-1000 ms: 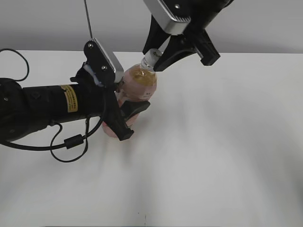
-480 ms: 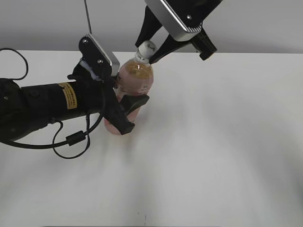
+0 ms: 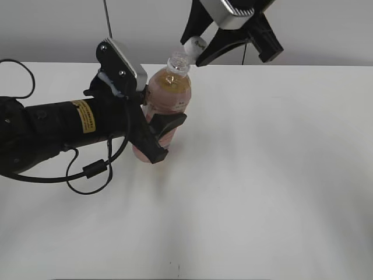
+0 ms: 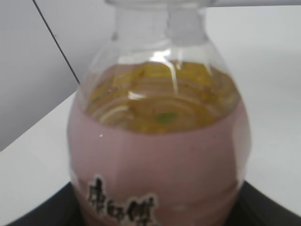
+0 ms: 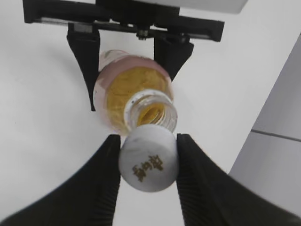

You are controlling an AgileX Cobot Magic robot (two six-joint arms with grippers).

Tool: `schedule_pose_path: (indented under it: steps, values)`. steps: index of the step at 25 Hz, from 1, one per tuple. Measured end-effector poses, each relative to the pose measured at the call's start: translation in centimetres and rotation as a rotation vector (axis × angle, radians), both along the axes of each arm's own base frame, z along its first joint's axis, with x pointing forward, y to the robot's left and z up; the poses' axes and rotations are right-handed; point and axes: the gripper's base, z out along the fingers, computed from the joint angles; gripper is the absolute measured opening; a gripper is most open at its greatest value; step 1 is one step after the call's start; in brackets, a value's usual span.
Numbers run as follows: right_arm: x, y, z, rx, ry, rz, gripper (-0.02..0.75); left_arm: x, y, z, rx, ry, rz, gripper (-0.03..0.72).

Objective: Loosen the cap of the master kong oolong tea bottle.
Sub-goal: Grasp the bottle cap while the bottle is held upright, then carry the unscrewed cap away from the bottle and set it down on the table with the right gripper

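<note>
Cap (image 5: pixel 148 161) was off, pinched in right gripper (image 5: pixel 147 165) above open neck; left gripper (image 3: pixel 156 135) clamped bottle (image 3: pixel 165 108) body.

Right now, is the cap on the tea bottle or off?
Off. The right gripper holds the cap clear of the bottle's open threaded neck.

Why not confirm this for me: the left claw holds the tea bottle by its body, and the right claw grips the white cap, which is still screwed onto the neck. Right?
Not quite. The cap is off the tea bottle: the right wrist view shows the neck open with the right claw holding the cap clear of it. The left claw does hold the bottle's body.
</note>
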Motion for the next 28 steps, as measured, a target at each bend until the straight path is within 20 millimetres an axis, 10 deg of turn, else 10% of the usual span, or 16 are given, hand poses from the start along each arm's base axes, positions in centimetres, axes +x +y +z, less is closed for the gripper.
schedule_pose_path:
  steps: [16,28]
  values:
    - [1.8,-4.2,0.2,0.108,0.409,-0.851,0.274,0.0,-1.3,-0.9,-0.351,0.061,-0.066,0.402]
    - [3.3,-12.0,-9.7,-0.063,0.744,-1.49,0.274,-0.1,-1.5,-3.2,-0.354,0.124,-0.079,0.402]
